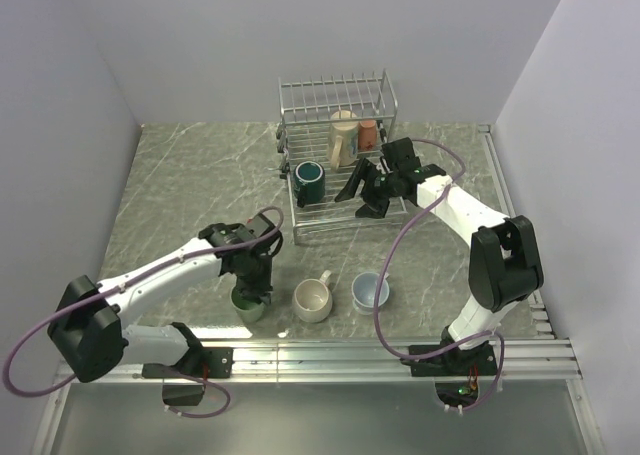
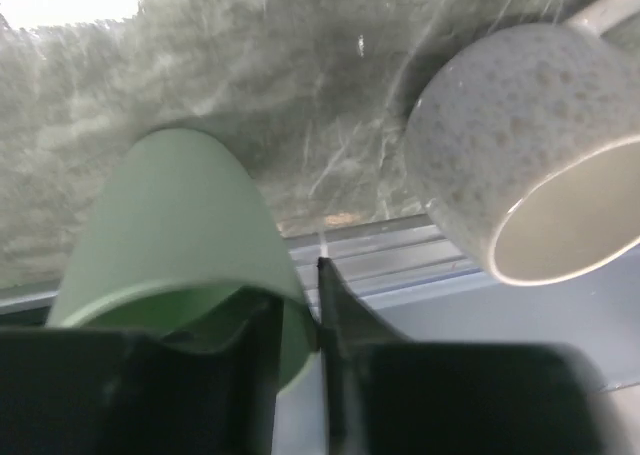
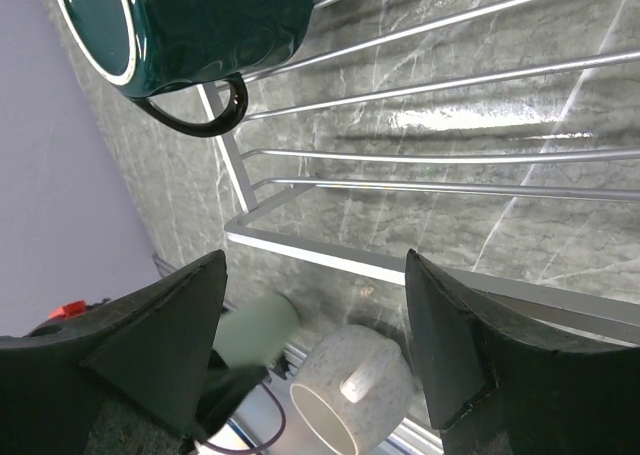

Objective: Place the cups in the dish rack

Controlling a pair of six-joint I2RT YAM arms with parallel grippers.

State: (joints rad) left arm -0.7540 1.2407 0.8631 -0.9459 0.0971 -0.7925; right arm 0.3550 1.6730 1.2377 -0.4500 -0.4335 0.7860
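Observation:
The silver wire dish rack [image 1: 385,100] stands at the back. It holds the tall cream mug [image 1: 342,138], the small reddish-brown mug [image 1: 368,133] and the dark teal mug [image 1: 308,180]. My left gripper [image 1: 254,280] is shut on the rim of the light green mug [image 1: 248,305], one finger inside and one outside [image 2: 295,307]. The beige mug [image 1: 313,300] and the pale blue-white mug [image 1: 371,292] stand to its right. My right gripper [image 1: 365,190] is open and empty above the rack's front part [image 3: 314,265], near the teal mug [image 3: 190,25].
The rack's front rail [image 3: 400,265] lies below my right fingers. The beige mug [image 2: 530,175] sits close right of the green mug [image 2: 170,235]. A metal rail [image 1: 400,350] runs along the table's near edge. Walls close in the left, back and right sides.

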